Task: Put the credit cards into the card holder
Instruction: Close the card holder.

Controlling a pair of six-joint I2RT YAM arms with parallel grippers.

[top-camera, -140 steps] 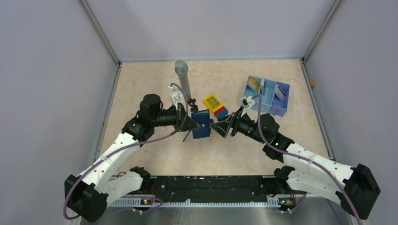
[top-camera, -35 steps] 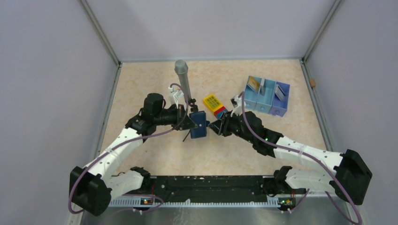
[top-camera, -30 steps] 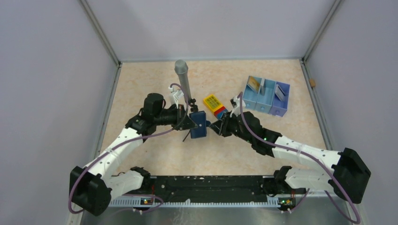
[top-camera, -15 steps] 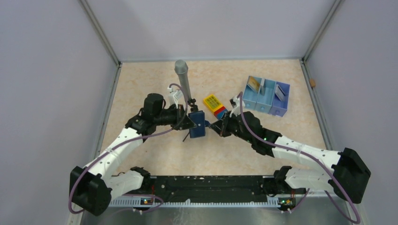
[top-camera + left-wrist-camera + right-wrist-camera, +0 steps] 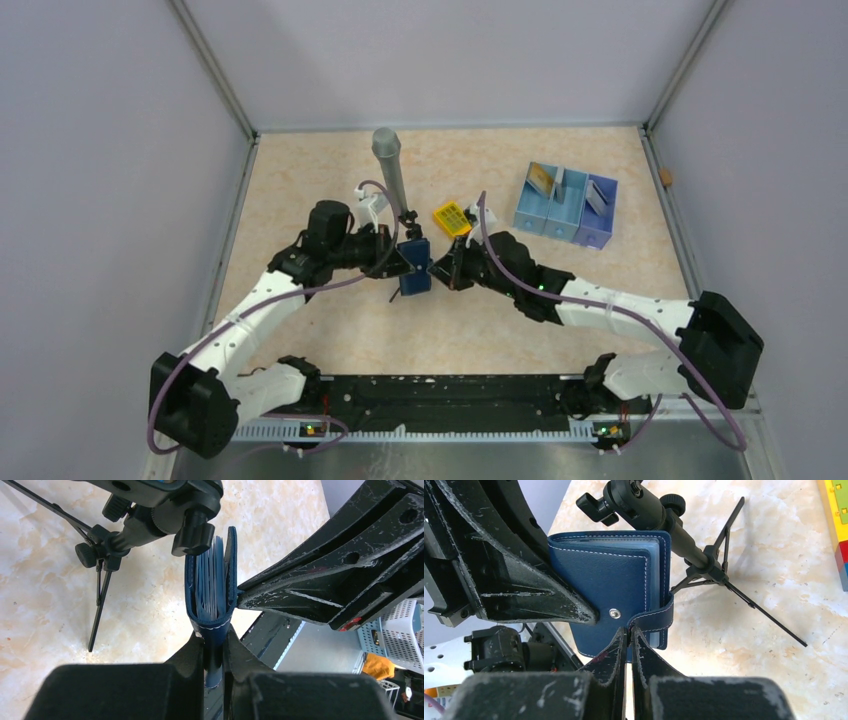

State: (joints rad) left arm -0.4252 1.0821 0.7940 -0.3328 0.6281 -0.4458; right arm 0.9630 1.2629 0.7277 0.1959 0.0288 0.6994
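My left gripper (image 5: 213, 639) pinches the wallet (image 5: 231, 565) by its left side, beside the stand (image 5: 388, 165) at mid-table; my right gripper (image 5: 628, 632) pinches its tab (image 5: 654, 619); far right, what I take for cards (image 5: 541, 178) stand in the tray (image 5: 562, 232).

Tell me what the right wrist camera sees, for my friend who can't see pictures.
The right gripper is shut on the strap of a folded blue wallet, while the left gripper holds the wallet from the left. Behind it a black tripod stands on the tan table, and a toy block shows at the right edge.
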